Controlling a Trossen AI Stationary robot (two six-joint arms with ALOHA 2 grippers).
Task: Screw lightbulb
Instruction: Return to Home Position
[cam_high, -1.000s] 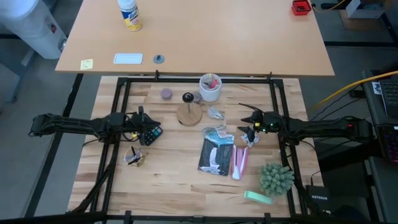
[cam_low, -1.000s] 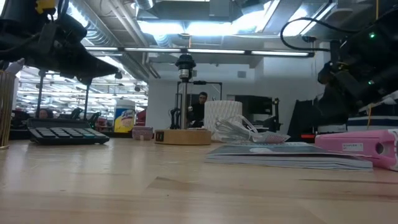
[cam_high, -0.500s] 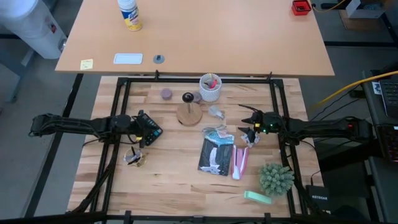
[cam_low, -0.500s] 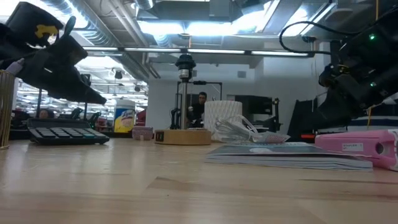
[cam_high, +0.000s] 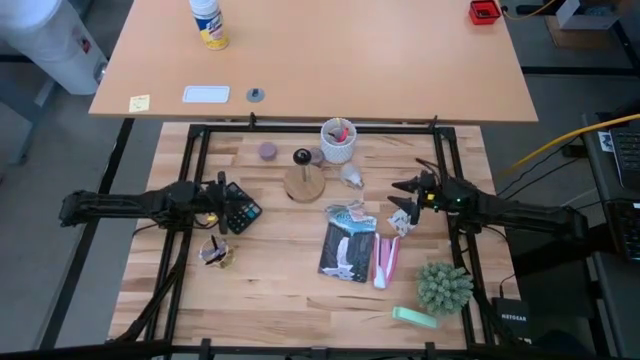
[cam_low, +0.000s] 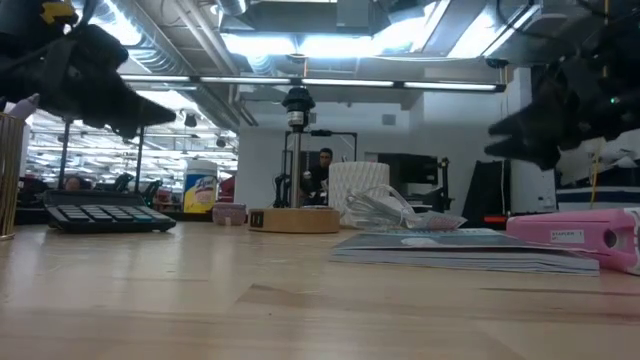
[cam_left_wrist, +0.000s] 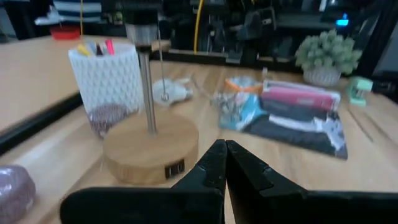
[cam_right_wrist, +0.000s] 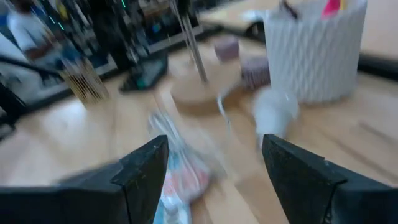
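The white lightbulb (cam_high: 350, 178) lies on its side on the table, between the round wooden stand (cam_high: 303, 184) with its black socket post (cam_high: 301, 156) and my right gripper. It also shows in the left wrist view (cam_left_wrist: 177, 92) and, blurred, in the right wrist view (cam_right_wrist: 273, 112). My right gripper (cam_high: 403, 198) is open and empty, to the right of the bulb and above the table (cam_right_wrist: 214, 180). My left gripper (cam_high: 220, 188) is shut and empty, above the calculator and left of the stand (cam_left_wrist: 224, 155).
A white cup (cam_high: 338, 140) with red items stands behind the stand. A calculator (cam_high: 240, 212) lies under my left gripper. A clear packet (cam_high: 347, 212), a dark booklet (cam_high: 348, 250), a pink item (cam_high: 388, 260) and a green plant (cam_high: 445, 287) fill the right half.
My left gripper has dipped toward the calculator, then risen again, and has drawn a little toward the table's left edge. My right gripper has risen and drawn slightly toward the table's right edge.
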